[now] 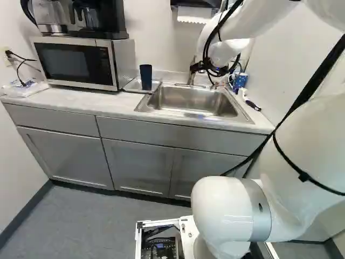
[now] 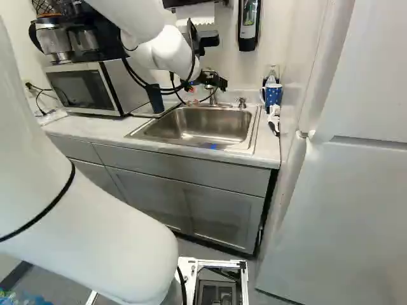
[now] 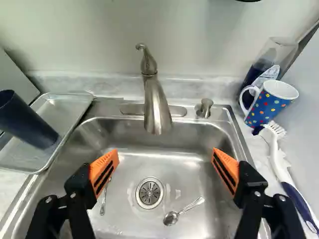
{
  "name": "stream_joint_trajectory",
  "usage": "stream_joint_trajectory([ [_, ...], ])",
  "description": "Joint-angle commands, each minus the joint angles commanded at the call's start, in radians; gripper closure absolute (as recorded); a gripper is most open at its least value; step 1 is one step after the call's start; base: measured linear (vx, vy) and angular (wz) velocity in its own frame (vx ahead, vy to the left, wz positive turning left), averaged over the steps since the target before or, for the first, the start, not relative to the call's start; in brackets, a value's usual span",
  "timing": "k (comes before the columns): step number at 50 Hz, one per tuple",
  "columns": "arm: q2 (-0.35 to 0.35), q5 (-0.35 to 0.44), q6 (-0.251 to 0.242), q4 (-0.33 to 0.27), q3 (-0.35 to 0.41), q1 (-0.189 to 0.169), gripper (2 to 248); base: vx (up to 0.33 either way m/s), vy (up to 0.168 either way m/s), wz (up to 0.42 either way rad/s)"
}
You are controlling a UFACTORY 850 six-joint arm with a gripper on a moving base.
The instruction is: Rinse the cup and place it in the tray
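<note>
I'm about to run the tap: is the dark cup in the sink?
No, the dark cup stands in the metal tray beside the sink.

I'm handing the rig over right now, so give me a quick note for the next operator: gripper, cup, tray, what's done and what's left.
Gripper: open and empty, over the sink, ahead of which stands the faucet.
Cup: the dark cup stands in the metal tray beside the sink. A dotted mug stands on the sink's other side.
Done: dark cup is in the tray. Whether it was rinsed, I can't tell; no water shows running.
Left: probably just backing the arm away, if the dark cup is the one meant and has been rinsed.
</note>
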Motion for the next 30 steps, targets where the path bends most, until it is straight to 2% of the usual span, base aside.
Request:
stream_joint_trajectory([
  [30,0.064,-0.134,0.000,0.000,0.057,-0.007,3,0.000,0.000,0.000],
])
